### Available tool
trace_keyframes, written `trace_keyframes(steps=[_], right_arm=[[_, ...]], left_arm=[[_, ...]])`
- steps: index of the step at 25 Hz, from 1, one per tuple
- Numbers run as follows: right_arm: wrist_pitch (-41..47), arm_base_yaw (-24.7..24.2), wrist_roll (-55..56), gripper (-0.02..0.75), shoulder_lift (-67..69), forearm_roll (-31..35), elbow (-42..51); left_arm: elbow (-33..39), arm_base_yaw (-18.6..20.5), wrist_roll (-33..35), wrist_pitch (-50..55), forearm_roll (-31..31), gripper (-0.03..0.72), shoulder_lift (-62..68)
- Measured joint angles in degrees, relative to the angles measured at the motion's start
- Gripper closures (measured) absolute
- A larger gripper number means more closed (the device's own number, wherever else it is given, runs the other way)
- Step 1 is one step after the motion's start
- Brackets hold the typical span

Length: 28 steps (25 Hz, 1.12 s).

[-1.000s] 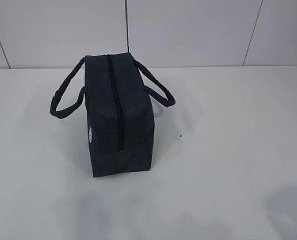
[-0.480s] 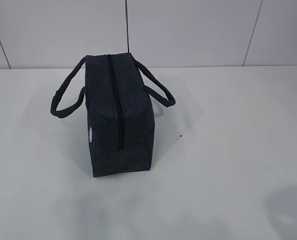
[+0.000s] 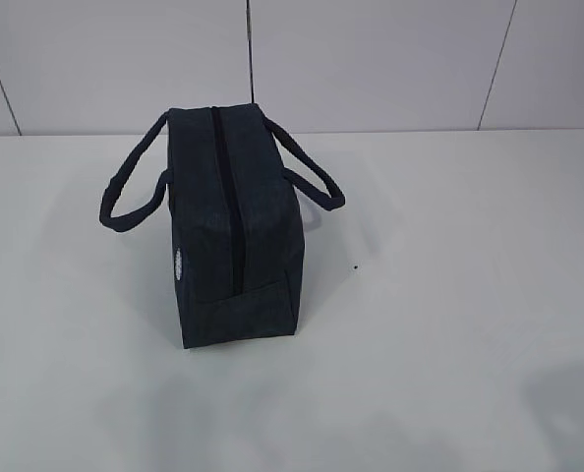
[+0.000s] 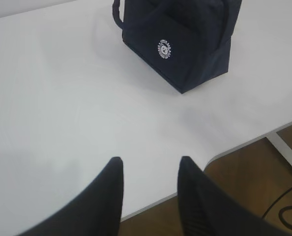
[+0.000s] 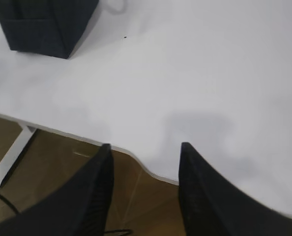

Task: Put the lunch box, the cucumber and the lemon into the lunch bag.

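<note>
The lunch bag (image 3: 228, 231) stands upright on the white table (image 3: 449, 295), left of the middle in the exterior view and toward the far side, well apart from both arms. It is dark navy, its black zipper (image 3: 231, 206) runs along the top from the far end to the near end and looks closed along its whole length, though the dark cloth makes that hard to be sure of. One loop handle (image 3: 125, 192) hangs out to the left and the other handle (image 3: 312, 177) to the right. A small round white logo (image 4: 164, 49) sits on the side wall, plain in the left wrist view and seen edge-on from the exterior camera. A tiny dark speck (image 3: 356, 266) lies on the table just to the right of the bag. The left gripper (image 4: 150, 164) hangs over the near edge of the table with its two dark fingers parted and nothing between them. The right gripper (image 5: 145, 150) likewise hangs over the near table edge, fingers spread somewhat wider, holding nothing, with the brown floor (image 5: 47, 162) and a white table leg (image 5: 11, 157) below it. Neither gripper touches the bag.
</note>
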Motion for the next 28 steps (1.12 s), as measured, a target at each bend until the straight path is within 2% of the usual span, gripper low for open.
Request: trace_keyframes(steps=[4,7,14,28], right_arm=[[0.0,-7.2,0.0,0.408,0.0,0.0,0.0],[-0.1,-10.7,0.0,0.408,0.0,0.0,0.0],[-0.1,-11.6,0.0,0.409,0.0,0.0,0.0],[-0.1,-11.8,0.0,0.408,0.0,0.0,0.0]], left_arm=[[0.0,2.1,0.0,0.0,0.0,0.441,0.0],[0.0,3.3,0.0,0.0,0.0,0.442,0.0],[0.0,5.0,0.0,0.0,0.0,0.445,0.0],[0.0,5.1,0.0,0.0,0.0,0.449,0.0]])
